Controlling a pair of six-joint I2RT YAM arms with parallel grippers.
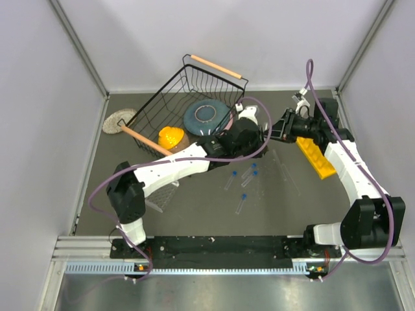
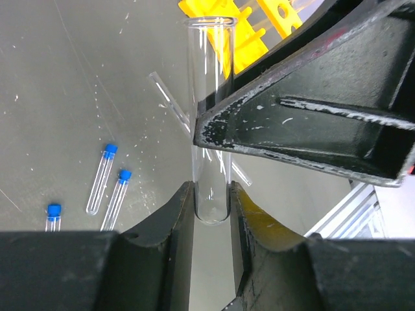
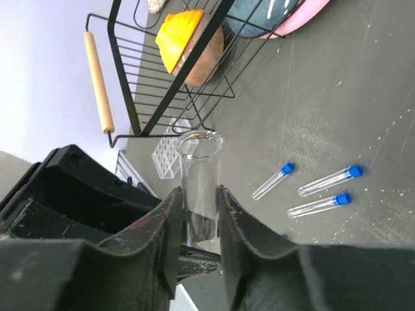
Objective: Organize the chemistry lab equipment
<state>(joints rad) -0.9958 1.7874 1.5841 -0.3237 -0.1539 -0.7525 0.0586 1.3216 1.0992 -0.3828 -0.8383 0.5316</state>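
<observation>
Top external: the left gripper (image 1: 262, 134) and the right gripper (image 1: 280, 129) meet tip to tip over the table (image 1: 194, 214). What passes between them is too faint to make out here. The yellow holed rack (image 1: 316, 159) lies just beside the right gripper, on its base side. 4 blue-capped tubes (image 1: 241, 204) lie scattered toward the bases from both grippers. The clear tube rack (image 1: 162, 194) sits well off to the left gripper's left, by that arm's forearm. The black wire basket (image 1: 175, 103) stands just left of the left gripper, holding a blue plate (image 1: 206, 118) and an orange bowl (image 1: 170, 137).

Left wrist: the left gripper (image 2: 212, 207) is closed on the rounded bottom of an uncapped test tube (image 2: 211, 97), both fingers (image 2: 181, 223) pressed against its sides. The right gripper's black body crosses the tube higher up. Past the tube's open rim lies the yellow holed rack (image 2: 214, 10). A thin glass rod (image 2: 167, 96) lies left of the tube, and 3 blue-capped tubes (image 2: 100, 178) lie further left.

Right wrist: the right gripper (image 3: 201, 207) clamps the same uncapped test tube (image 3: 200, 162) below its open rim. 3 blue-capped tubes (image 3: 272, 180) lie to its right, the clear tube rack (image 3: 170, 152) just left of the rim, and the black wire basket (image 3: 162, 84) beyond.
</observation>
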